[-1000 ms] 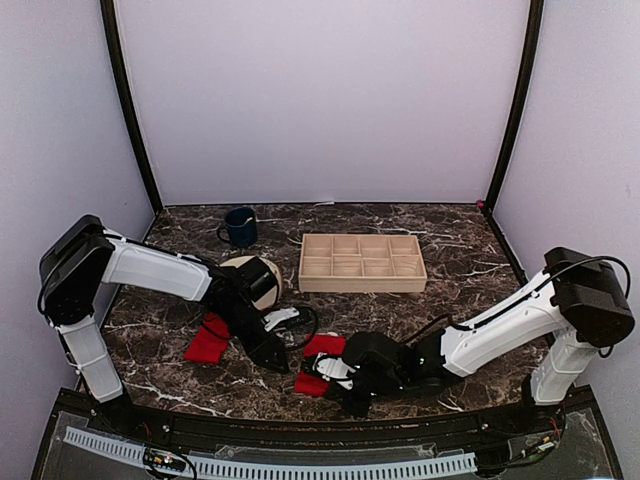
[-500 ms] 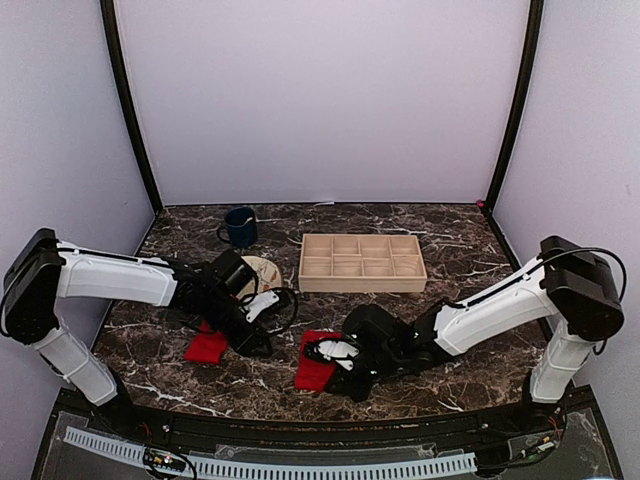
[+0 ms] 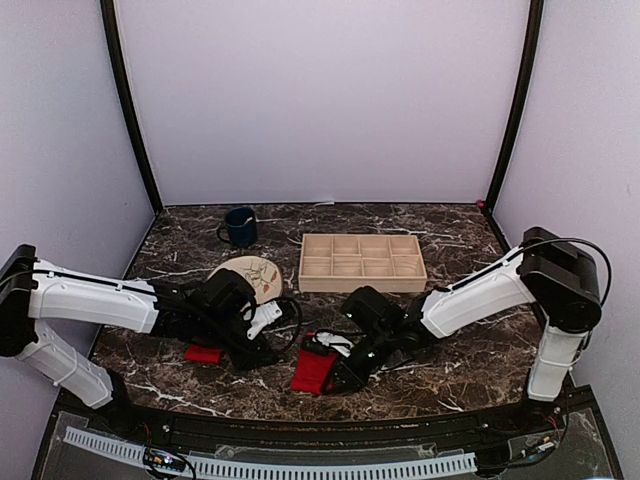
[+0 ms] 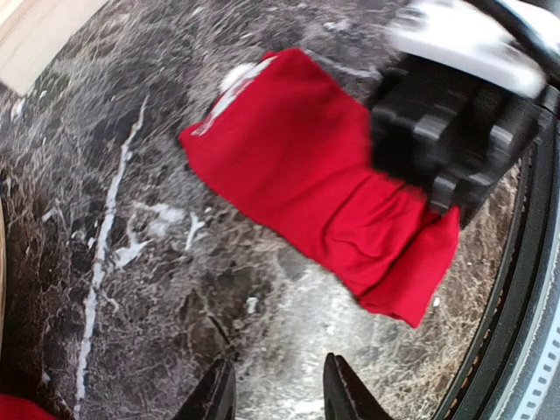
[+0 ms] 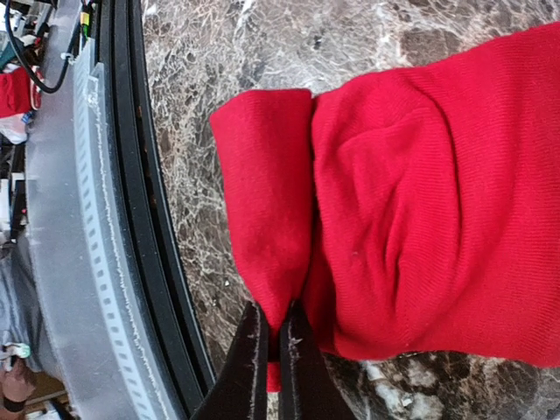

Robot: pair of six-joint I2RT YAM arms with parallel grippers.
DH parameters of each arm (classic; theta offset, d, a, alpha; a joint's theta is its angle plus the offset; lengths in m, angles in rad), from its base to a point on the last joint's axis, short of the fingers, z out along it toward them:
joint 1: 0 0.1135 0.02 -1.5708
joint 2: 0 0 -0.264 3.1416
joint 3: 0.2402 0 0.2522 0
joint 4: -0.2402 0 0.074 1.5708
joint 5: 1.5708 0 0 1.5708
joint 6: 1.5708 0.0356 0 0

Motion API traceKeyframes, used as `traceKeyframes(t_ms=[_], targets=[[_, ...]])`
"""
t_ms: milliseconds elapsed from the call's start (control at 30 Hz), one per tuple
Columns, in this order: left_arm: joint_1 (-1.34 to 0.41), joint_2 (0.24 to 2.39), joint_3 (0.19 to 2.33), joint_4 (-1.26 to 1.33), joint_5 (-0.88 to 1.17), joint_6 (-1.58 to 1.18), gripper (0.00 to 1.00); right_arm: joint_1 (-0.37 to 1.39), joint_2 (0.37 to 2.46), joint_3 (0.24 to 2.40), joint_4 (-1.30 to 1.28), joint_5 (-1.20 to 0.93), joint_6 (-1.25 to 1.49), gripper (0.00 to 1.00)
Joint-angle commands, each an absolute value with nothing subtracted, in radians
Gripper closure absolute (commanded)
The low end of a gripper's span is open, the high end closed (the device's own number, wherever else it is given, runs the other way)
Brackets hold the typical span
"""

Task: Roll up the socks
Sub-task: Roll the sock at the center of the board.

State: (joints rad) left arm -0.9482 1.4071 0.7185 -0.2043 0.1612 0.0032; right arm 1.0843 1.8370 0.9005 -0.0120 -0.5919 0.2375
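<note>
Okay, top camera first. The left gripper (image 3: 262,352) sits low over the marble table (image 3: 460,270), just right of a small red sock bundle (image 3: 203,353) that the left arm partly covers. From up here I can't tell how its fingers stand. The bigger red sock (image 3: 311,372) lies flat near the front edge, between the two arms, and the right gripper (image 3: 333,374) is right down on its near-right end. Further back are a beige patterned plate (image 3: 255,272), a dark blue mug (image 3: 240,226) and a wooden compartment tray (image 3: 362,262).

Left wrist cam: the left gripper (image 4: 276,394) has its two fingers apart with bare marble between them, so it's open and holding nothing. Ahead of it the bigger red sock (image 4: 297,175) lies stretched out diagonally, doubled over at the far-right end, with the black body of the right gripper (image 4: 455,140) on top of that end. A sliver of the small red sock bundle (image 4: 16,408) shows in the bottom-left corner and a bit of the wooden compartment tray (image 4: 31,35) top left.

Right wrist cam: the right gripper (image 5: 276,350) has its fingers pressed together, pinching the edge of the bigger red sock (image 5: 420,201) right at the crease where a flap is folded over. The black front rail (image 5: 131,175) runs just beside it.
</note>
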Motion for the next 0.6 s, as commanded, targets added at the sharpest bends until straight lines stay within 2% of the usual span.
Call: traceKeyframes(t_ms=[0,233,567], targets=[[-1.004,1.319,0.671,-0.124,0.055,0.03,0.63,1.053,1.866,0.938,-0.03,-0.707,0.288,1.0],[-1.077,1.262,0.631,-0.079,0.039,0.125,0.62,1.022,1.925,0.982,-0.059,-0.787,0.32,1.0],[-1.192,1.36,0.675,-0.088,-0.015,0.255,0.61,1.0,1.965,0.986,-0.047,-0.84,0.381,1.0]])
